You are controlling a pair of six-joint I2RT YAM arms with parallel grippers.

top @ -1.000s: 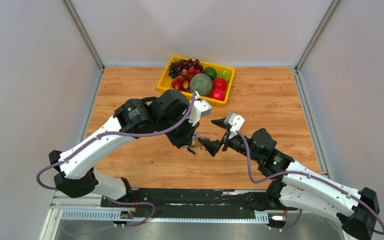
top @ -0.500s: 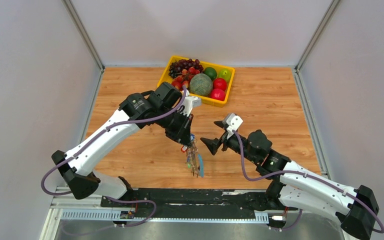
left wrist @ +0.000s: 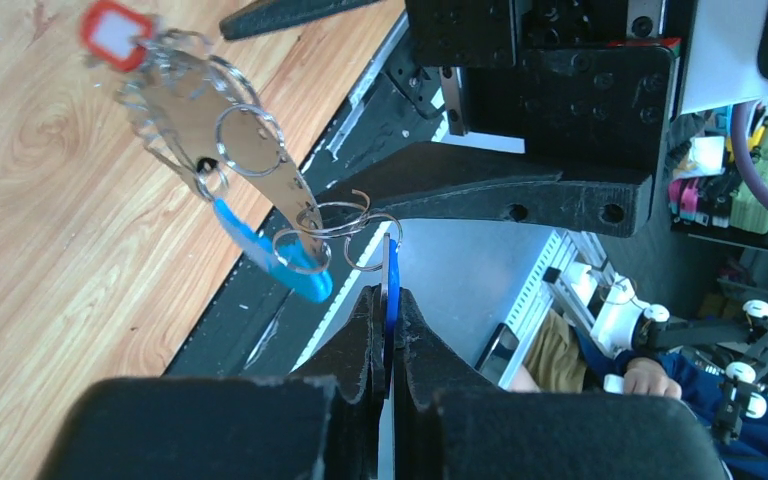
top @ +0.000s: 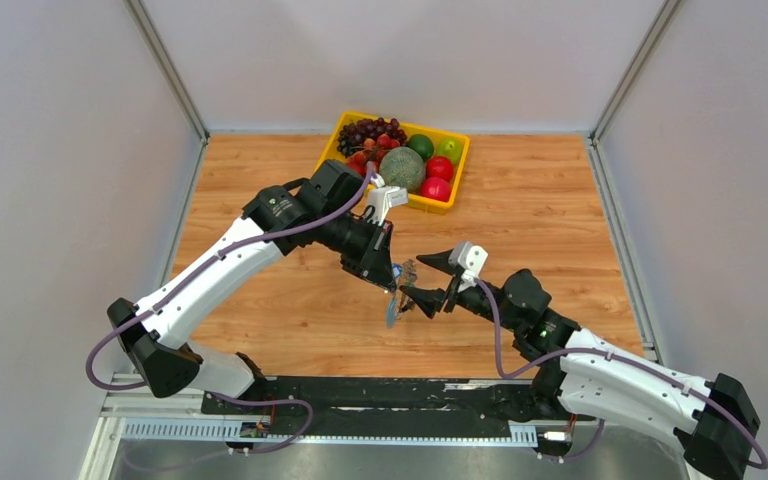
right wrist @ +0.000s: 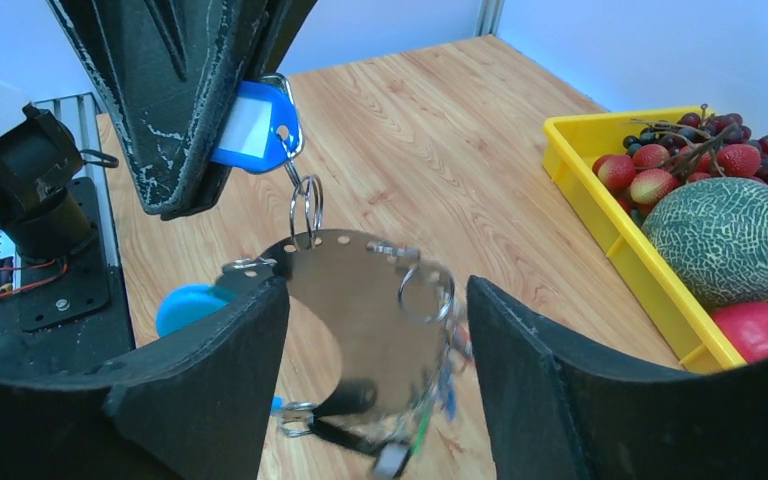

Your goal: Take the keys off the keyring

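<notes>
The left gripper [left wrist: 388, 300] is pinching a blue tag [right wrist: 250, 125] tightly. The keyring [right wrist: 360, 290] is hanging under it in the air, with the keys [right wrist: 410, 430] looking blurred. The right gripper [right wrist: 375, 300] is partly open and closing around the keyring, holding nothing. If the bunch is swinging, a closing grip is risking a miss.

the keyring [right wrist: 360, 290] was mirror-silver, dotted with small holes. a blue key tag [right wrist: 248, 125] carried a white label, and a red key tag [left wrist: 112, 28] had a white window. the left gripper [left wrist: 388, 305] and right gripper [right wrist: 370, 310] were matte black. the table [right wrist: 440, 130] showed orange-brown wood grain. the tray [right wrist: 650, 285] was yellow, and the melon [right wrist: 725, 240] was green with pale netting.
</notes>
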